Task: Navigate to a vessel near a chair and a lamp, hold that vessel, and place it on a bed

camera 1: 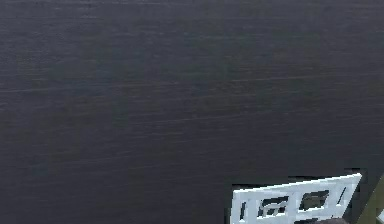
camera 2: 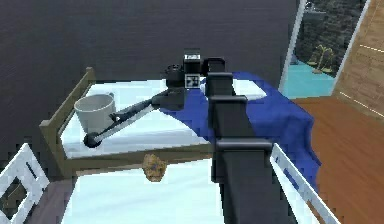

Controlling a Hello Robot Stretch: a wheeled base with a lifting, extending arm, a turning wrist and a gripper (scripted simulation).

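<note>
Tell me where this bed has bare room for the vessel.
Bare white sheet lies in the middle, between the wooden frame and the blue blanket. The arm side view's left corner is crowded: the grey vessel and the hand are there. A small brown object sits by the near rail; the arm crosses the blanket.

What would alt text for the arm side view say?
A dark square robot arm reaches over a wooden-framed bed with white sheet and blue blanket; its gripper points toward a pale grey round vessel near the bed's corner.
</note>
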